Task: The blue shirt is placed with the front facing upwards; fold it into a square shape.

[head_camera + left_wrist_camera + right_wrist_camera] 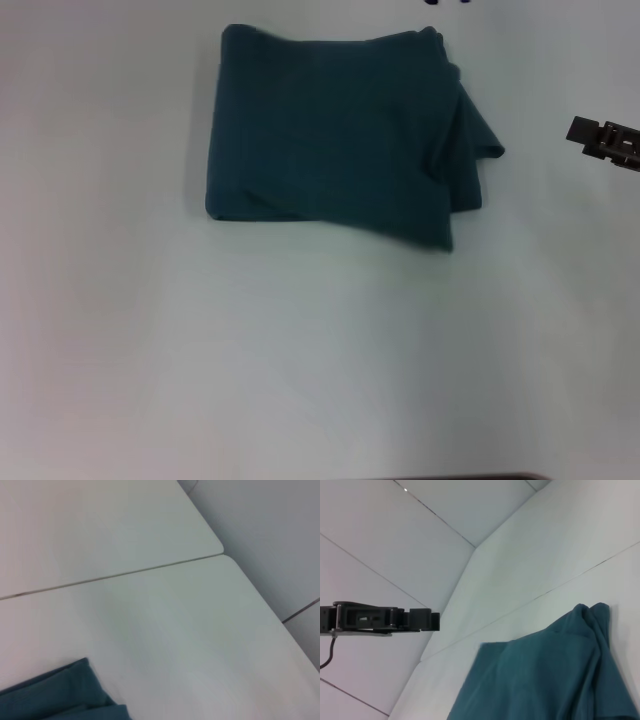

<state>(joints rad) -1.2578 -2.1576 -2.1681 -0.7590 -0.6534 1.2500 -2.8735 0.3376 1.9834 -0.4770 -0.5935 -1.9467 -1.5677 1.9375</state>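
The blue shirt (340, 140) lies on the white table (300, 360) in the upper middle of the head view, already folded into a thick packet that is close to a square. Its left edge is straight and neat, and the lower edge runs a little slanted toward the lower right. On the right side the folding is less tidy: some layers stick out, and one pointed flap of cloth reaches toward the right of the frame. No letters are seen on the side that faces up. The right gripper (603, 140) shows only as a small black part at the right edge of the head view, at about the height of the shirt's middle, clearly apart from the cloth and not touching it. In the right wrist view a black flat gripper part (385, 619) is seen at the left middle of the frame, with the shirt (550, 675) in the lower right, and there is a free gap between them; whether the fingers are apart or together I cannot tell. The left gripper shows only as small black tips at the top edge of the head view; the left wrist view shows only a corner of the shirt (60, 695) at the lower left and the table (190, 640) with a seam line across it.
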